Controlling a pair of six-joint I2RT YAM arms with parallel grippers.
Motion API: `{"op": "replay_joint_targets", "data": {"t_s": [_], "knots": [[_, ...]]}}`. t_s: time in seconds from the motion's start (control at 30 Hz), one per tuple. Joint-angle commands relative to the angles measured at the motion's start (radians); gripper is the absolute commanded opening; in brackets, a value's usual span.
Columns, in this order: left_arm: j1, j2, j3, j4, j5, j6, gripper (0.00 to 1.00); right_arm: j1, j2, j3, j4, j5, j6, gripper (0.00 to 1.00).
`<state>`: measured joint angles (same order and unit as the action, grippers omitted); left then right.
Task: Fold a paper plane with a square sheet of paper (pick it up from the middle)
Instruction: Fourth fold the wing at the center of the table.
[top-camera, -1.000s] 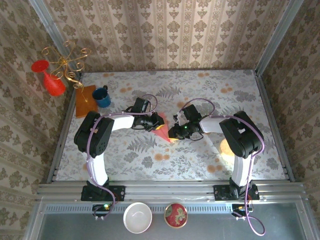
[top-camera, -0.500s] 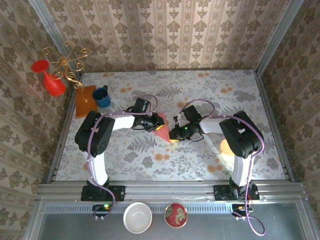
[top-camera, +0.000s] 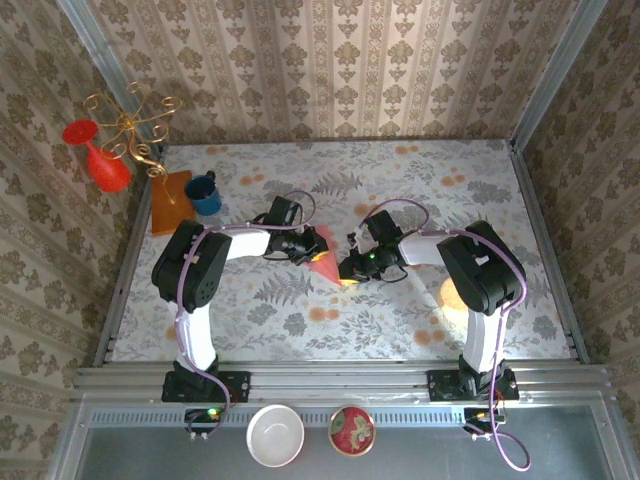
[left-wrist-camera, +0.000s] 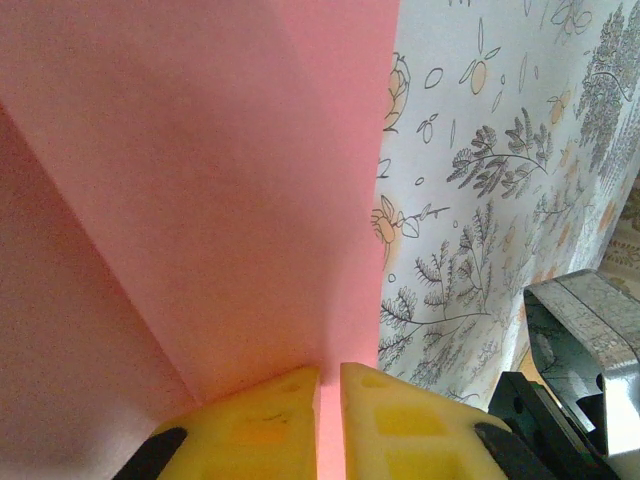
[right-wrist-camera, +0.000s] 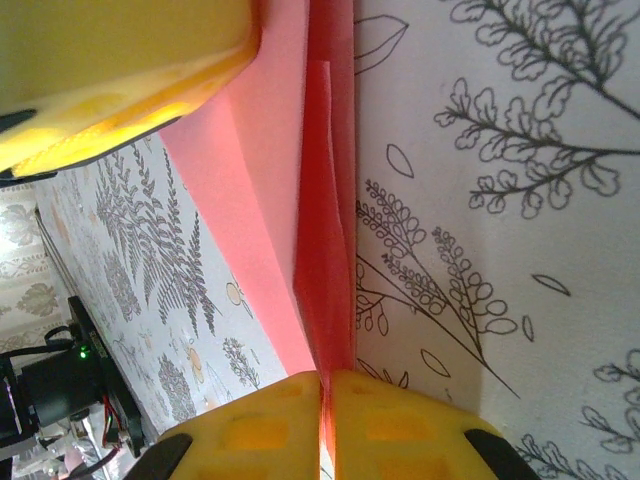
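My right pincer (right-wrist-camera: 322, 385), like the left pincer (left-wrist-camera: 330, 375), clamps the folded pink paper (left-wrist-camera: 200, 180) and has barely moved, probably sharpening its crease.

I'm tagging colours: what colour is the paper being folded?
Salmon pink, plain and matte; the paper shows best in the left wrist view.

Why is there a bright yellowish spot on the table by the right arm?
Top external view: a warm glow lies on the table beside the right arm; its source isn't visible. Left wrist view: the close pink paper looks grainy.
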<state>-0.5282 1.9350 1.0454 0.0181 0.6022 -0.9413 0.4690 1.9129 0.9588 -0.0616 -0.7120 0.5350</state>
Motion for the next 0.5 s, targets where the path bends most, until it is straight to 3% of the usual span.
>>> {"op": "replay_joint_targets", "data": {"t_s": [0.0, 0.47], "knots": [[0.01, 0.013, 0.019, -0.03, -0.009, 0.009, 0.14, -0.004, 0.041, 0.001, -0.091, 0.025, -0.007, 0.14], [0.01, 0.038, 0.031, -0.028, -0.002, 0.016, 0.14, -0.004, 0.042, 0.003, -0.097, 0.023, -0.006, 0.14]]}}
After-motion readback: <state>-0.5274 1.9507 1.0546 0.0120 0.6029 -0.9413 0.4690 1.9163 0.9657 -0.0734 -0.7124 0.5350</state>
